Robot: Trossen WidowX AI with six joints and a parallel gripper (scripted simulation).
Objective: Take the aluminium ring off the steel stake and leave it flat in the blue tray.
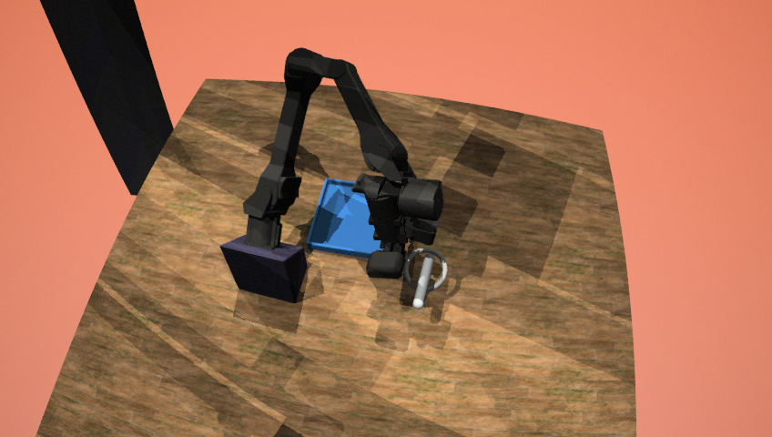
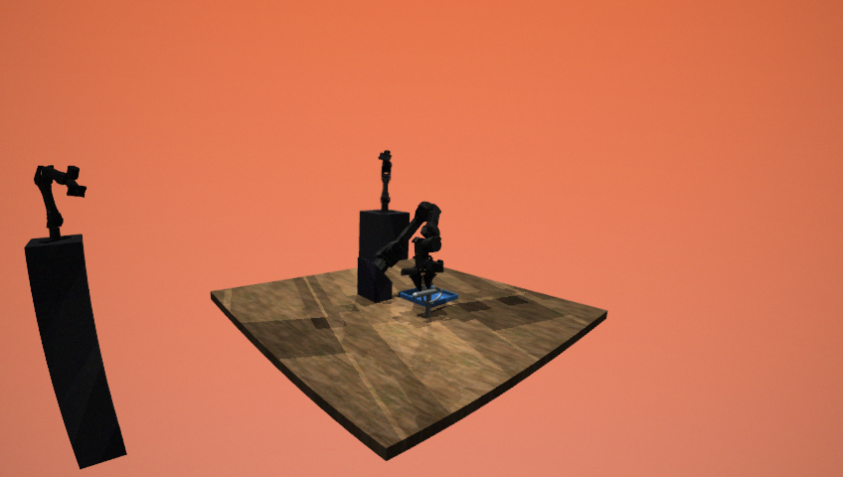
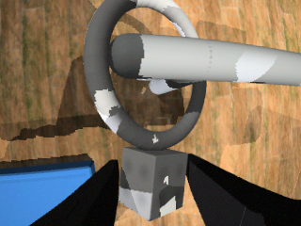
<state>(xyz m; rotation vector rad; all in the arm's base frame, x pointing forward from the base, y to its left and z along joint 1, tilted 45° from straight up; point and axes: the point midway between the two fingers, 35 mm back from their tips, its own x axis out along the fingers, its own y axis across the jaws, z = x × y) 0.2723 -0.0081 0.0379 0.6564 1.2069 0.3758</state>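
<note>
Gripper (image 1: 405,259) (image 2: 424,287) (image 3: 152,164): fingers closed on the welded tab (image 3: 152,181).
Ring (image 1: 445,270) (image 2: 439,294) (image 3: 96,52): joined to the tab; raised, outside the tray; cross-bar passes above its rim.
Cross-bar (image 1: 423,281) (image 2: 422,292) (image 3: 212,58): one end over the ring's opening.
Stake (image 2: 427,309): upright, well in from the table's edges (image 1: 542,368) (image 2: 384,384) (image 3: 235,202).
Blue tray (image 1: 346,252) (image 2: 452,297) (image 3: 47,170): in the top view, nearer the table's far edge than the ring.
</note>
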